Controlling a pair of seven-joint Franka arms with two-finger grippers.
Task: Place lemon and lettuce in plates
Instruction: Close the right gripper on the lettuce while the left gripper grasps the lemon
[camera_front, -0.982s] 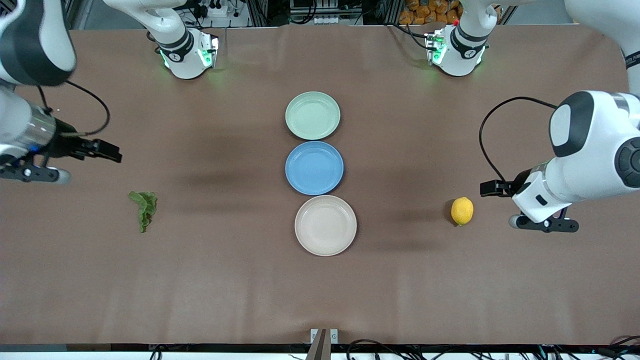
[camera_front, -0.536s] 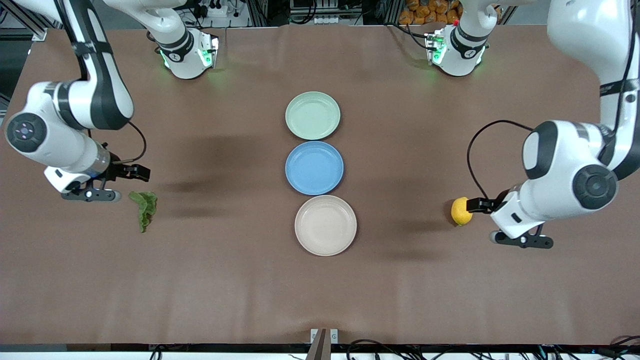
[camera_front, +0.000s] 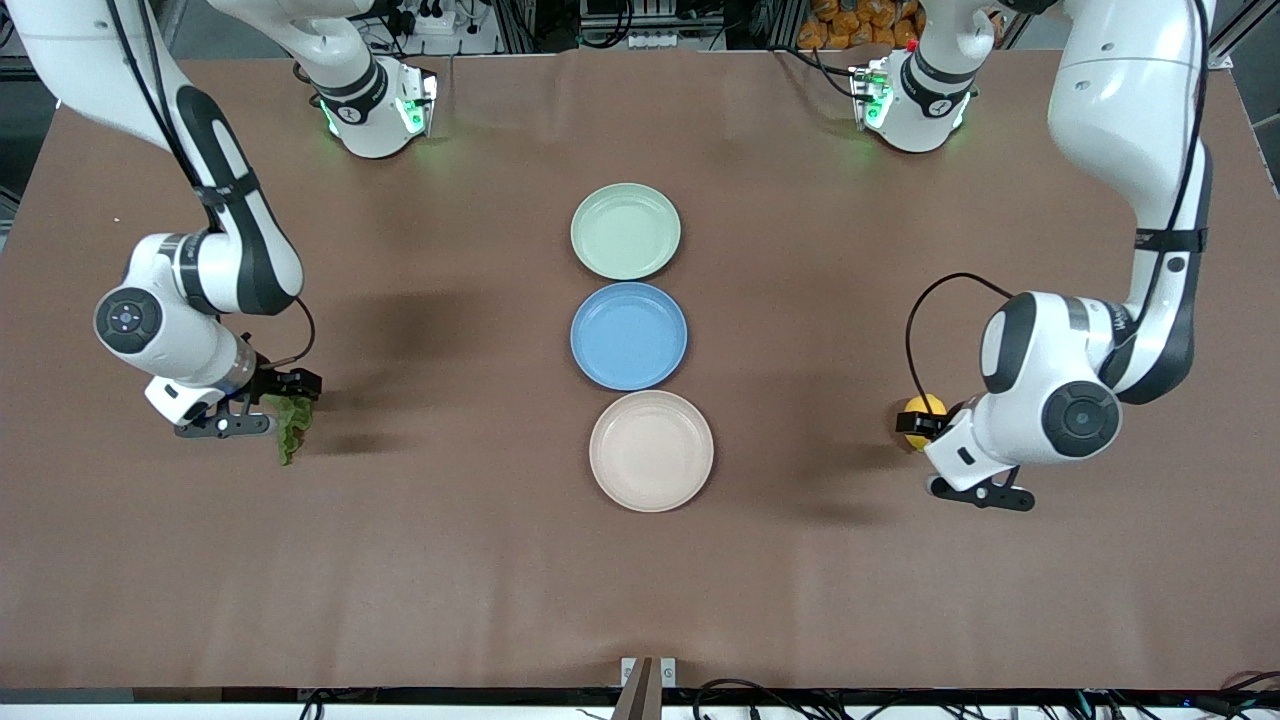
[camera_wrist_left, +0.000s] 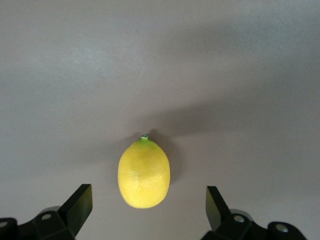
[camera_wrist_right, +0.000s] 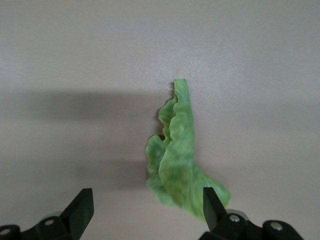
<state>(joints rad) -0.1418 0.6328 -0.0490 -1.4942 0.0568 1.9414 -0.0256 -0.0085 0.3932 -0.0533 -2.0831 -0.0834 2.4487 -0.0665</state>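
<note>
Left end effector (camera_wrist_left: 145, 207): lowered over the lemon (camera_wrist_left: 144, 173), fingers spread wide, one to each side, not touching. Right end effector (camera_wrist_right: 145, 207): lowered over the lettuce (camera_wrist_right: 179, 157), fingers likewise spread. Both wrists bent downward

table (camera_front: 420, 580): brown cover | cables (camera_front: 760, 692) along near edge

Bright, even overhead light; soft arm shadows fall on the brown tabletop (camera_front: 450, 560); all views sharp, no glare.
</note>
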